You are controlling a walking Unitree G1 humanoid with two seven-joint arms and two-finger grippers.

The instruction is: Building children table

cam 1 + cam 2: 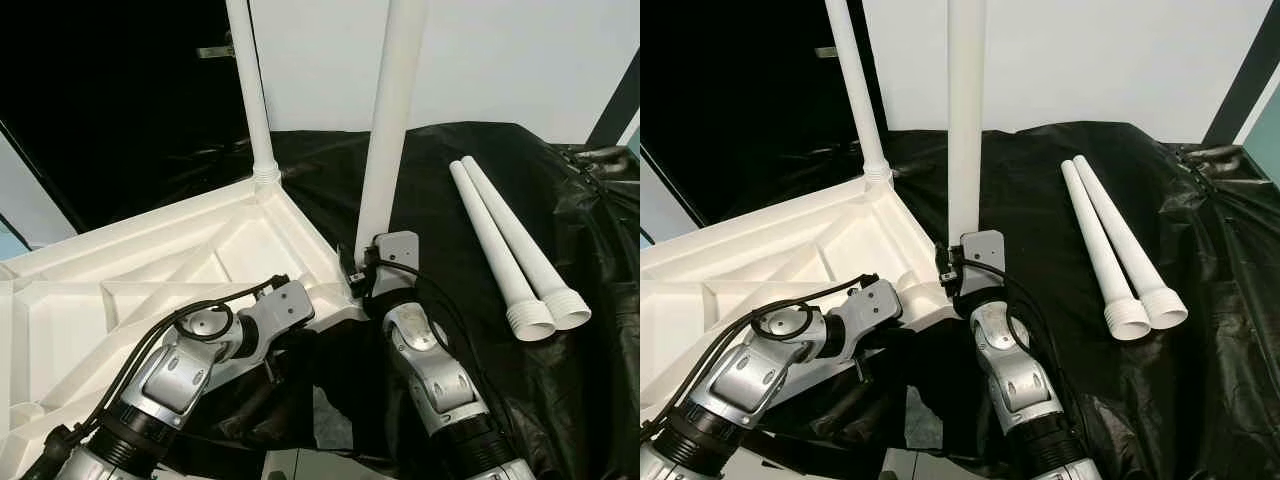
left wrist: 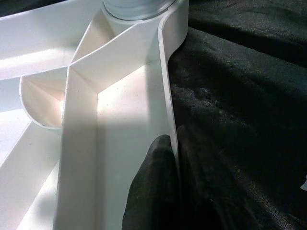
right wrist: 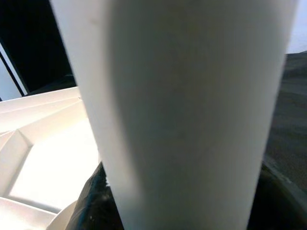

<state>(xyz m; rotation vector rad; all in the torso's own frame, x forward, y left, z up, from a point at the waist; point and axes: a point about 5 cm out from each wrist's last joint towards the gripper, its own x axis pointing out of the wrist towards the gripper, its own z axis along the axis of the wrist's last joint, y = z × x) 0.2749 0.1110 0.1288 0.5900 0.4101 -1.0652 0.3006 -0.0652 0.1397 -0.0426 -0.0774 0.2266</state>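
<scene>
Two spare legs (image 1: 520, 262) are lying on the black sheet (image 1: 600, 330) while the right tool (image 1: 362, 270) is clamped on an upright leg (image 1: 385, 140) at the tabletop (image 1: 120, 270) corner, the left tool (image 2: 158, 191) pinching its rim; light, stiff, slick plastic—grip low.

White table legs (image 1: 520, 250), black sheet (image 1: 460, 180)

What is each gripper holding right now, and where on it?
Right gripper: upright table leg, near its bottom end. Left gripper: rim of the upturned tabletop.
</scene>
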